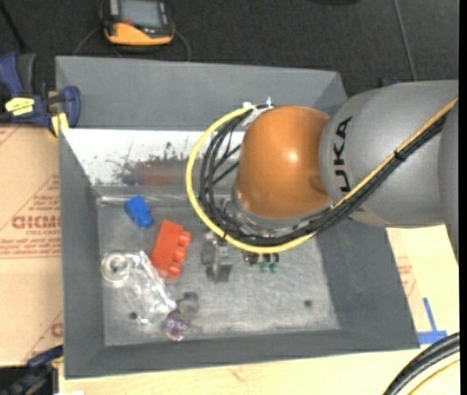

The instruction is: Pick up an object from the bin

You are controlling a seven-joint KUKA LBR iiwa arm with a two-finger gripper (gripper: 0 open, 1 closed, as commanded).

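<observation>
My gripper point(217, 263) hangs low over the middle of the bin floor, its dark grey body reaching out from under the arm's orange cover. Just to its left lies a red-orange toy block point(170, 247), close to the gripper but apart from it. A small blue piece point(139, 211) sits further up and left, near the back wall. A small green bit point(268, 263) peeks out just right of the gripper; I cannot tell whether it is loose or part of the arm.
A clear plastic thing with a round ring end point(137, 285) lies at the bin's front left. Beside it, by the front wall, rests a small purplish see-through piece point(176, 326). The arm and its cables cover the bin's right and back.
</observation>
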